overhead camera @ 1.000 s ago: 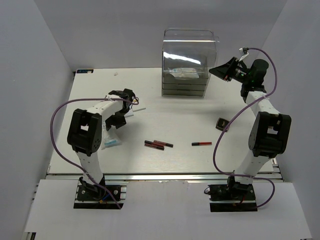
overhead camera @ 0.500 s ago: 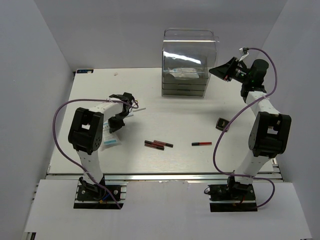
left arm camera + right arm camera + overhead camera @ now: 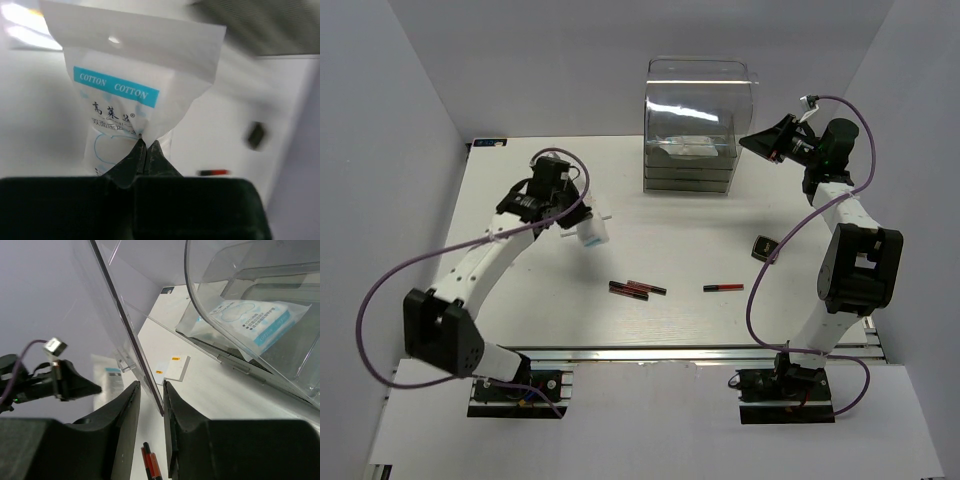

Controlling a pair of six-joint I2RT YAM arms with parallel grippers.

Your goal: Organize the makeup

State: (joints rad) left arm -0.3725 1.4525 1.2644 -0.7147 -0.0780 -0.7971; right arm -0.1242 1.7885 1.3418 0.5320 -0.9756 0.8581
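Top external, edges: grey walls close the white table [image 3: 680,235] at left, back and right. The clear drawer box [image 3: 697,125] stands at upper centre, against the back edge.
Open room: bare surface shows across the middle of the frame, between the drawer box and the sticks, and along the left side.
Surface: a cluster of red-and-black sticks [image 3: 632,290] lies just below centre. A single stick [image 3: 723,287] lies apart to the right. The black compact [image 3: 762,246] sits right of centre, near the right arm.
Left arm: it stretches from lower left toward upper centre-left. The left gripper [image 3: 145,146] is pressed together on the middle of a white-blue packet [image 3: 127,100] printed "COTTON", which appears lifted off the table.
Right arm: it rises along the right edge, with the wrist at upper right beside the drawer box. The right gripper [image 3: 151,390] pinches the edge of a clear panel [image 3: 120,315].
Right wrist, contents: a second packet [image 3: 255,322] lies inside the box. White flat squares [image 3: 171,367] rest on the table beyond the panel.
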